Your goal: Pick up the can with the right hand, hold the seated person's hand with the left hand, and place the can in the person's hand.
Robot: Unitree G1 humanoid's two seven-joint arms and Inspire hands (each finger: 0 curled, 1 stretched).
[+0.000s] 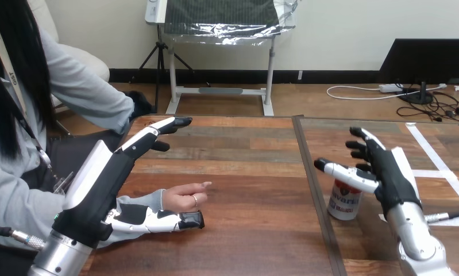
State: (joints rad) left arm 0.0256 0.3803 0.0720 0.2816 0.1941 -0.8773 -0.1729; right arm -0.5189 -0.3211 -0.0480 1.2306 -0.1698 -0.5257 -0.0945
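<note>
The can (344,202) stood upright on the bench (250,167) at the right, just below the thumb of the right robot hand (389,172), whose fingers were spread and straight, not closed on it. The left robot hand (103,175) was released too, its fingers straight above the person's hand (184,196), which rested on the bench beside its thumb.

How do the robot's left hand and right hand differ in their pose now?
The left hand is at the person's hand; the right hand is at the can, thumb over its top. The left hand's fingers stretch forward, nearly level; the right hand's fingers tip slightly down. Both are open, gripping nothing.
</note>
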